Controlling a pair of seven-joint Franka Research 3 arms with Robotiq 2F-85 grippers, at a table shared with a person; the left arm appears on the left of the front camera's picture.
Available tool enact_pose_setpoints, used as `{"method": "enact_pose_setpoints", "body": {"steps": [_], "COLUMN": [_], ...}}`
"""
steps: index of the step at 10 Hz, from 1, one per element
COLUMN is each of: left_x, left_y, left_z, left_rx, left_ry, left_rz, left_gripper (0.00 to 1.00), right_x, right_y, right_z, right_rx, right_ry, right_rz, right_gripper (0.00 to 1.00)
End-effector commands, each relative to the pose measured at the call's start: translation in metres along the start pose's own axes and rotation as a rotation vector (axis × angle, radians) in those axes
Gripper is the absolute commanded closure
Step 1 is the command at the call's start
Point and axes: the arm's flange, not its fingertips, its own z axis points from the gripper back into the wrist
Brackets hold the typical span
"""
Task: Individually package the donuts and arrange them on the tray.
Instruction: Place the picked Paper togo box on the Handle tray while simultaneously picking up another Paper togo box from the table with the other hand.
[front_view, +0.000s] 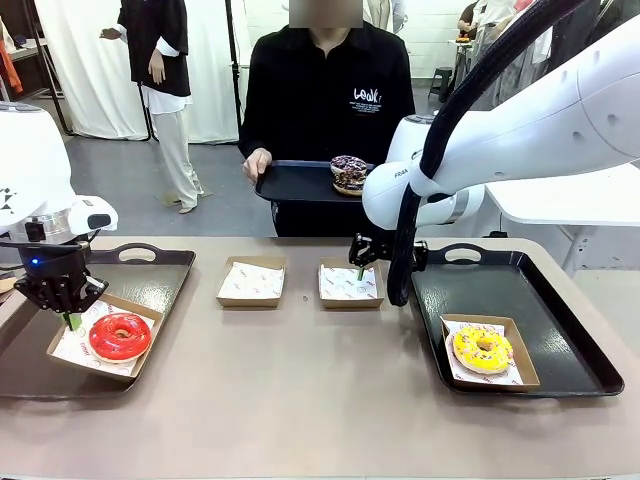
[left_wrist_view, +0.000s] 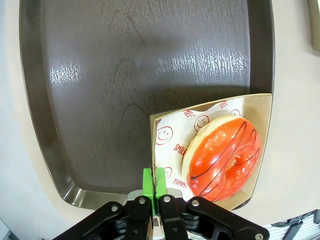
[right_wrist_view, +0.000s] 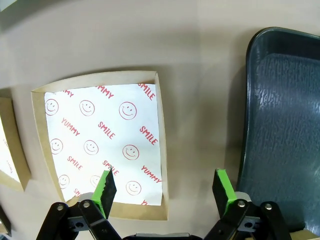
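Note:
A glossy red donut (front_view: 120, 336) (left_wrist_view: 222, 157) lies in a paper-lined cardboard box (front_view: 60, 350) (left_wrist_view: 262, 125) on the left tray (front_view: 150, 285) (left_wrist_view: 125, 75). My left gripper (front_view: 70, 320) (left_wrist_view: 155, 182) is shut on that box's left edge. A yellow sprinkled donut (front_view: 482, 349) sits boxed on the right tray (front_view: 545, 300). A dark sprinkled donut (front_view: 349, 172) rests on a tray (front_view: 290, 183) held by the person. My right gripper (front_view: 360, 268) (right_wrist_view: 165, 190) hangs open over the right edge of an empty box (front_view: 350, 283) (right_wrist_view: 100, 145).
A second empty lined box (front_view: 251, 281) stands left of the first in the table's middle. In the right wrist view the dark tray's rim (right_wrist_view: 250, 100) lies close beside the open fingers. Bare tabletop (front_view: 300, 400) stretches along the near side.

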Motion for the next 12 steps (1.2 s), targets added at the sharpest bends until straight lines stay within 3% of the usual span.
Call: {"method": "enact_pose_setpoints", "body": {"steps": [1,5,6,7,8,9,10,12], "left_x": [0.0025,0.0035,0.0046,0.0060,0.0062,0.0059,0.0053,0.0047], "left_y": [-0.0002,-0.0003,-0.0009,-0.0012,-0.0014,-0.0007,-0.0001,0.0002], "left_z": [0.0010,-0.0020,-0.0038,-0.0063,-0.0070,-0.0069,-0.0065,-0.0061], "left_rx": [-0.016,-0.007,-0.005,-0.003,-0.005,-0.002,-0.002,-0.005], "left_ry": [-0.006,0.010,0.016,0.024,0.022,0.015,0.015,0.016], "left_rz": [-0.023,-0.028,-0.030,-0.033,-0.038,-0.043,-0.042,-0.042], "left_gripper": [0.99,0.99,0.99,0.99,0.44,0.44,0.00,0.00], "right_x": [0.0040,0.0036,0.0036,0.0035,0.0036,0.0038,0.0036,0.0035], "right_y": [0.0078,0.0070,0.0067,0.0068,0.0072,0.0074,0.0076,0.0082], "right_z": [-0.0039,-0.0073,-0.0076,-0.0085,-0.0085,-0.0091,-0.0093,-0.0096], "right_rx": [-0.015,-0.017,-0.016,-0.012,-0.011,-0.009,-0.008,-0.007], "right_ry": [-0.018,-0.010,-0.008,-0.005,-0.001,0.000,0.001,0.000], "right_rz": [-0.014,0.008,0.014,0.022,0.024,0.025,0.025,0.025], "right_gripper": [0.00,0.00,0.10,0.58,0.69,1.00,1.00,0.99]}}
